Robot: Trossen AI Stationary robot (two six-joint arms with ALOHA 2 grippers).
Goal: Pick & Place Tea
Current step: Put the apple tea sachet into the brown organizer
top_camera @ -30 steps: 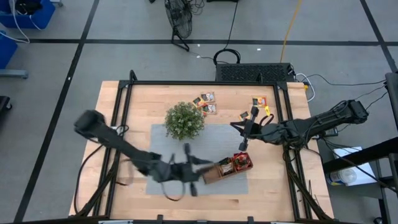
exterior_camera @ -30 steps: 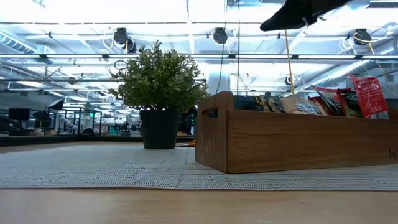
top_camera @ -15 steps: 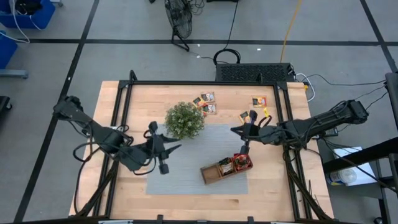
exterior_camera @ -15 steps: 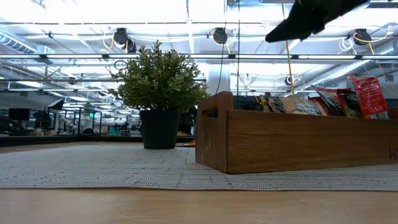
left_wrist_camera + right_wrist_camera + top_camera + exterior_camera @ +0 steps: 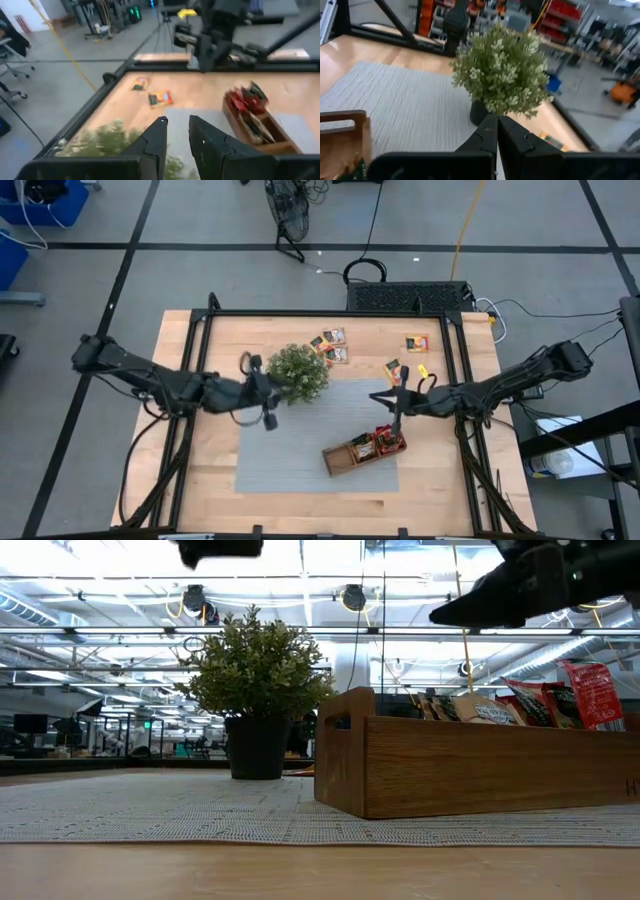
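Left pincer slightly parted beside plant; right pincer closed, empty, above tray.

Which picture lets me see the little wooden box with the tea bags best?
The low view shows the wooden box best: it is close, side-on, with tea sachets poking out the top. The high view shows it small, from above, on the grey mat. The left wrist view shows it blurry. The right wrist view catches only one corner.
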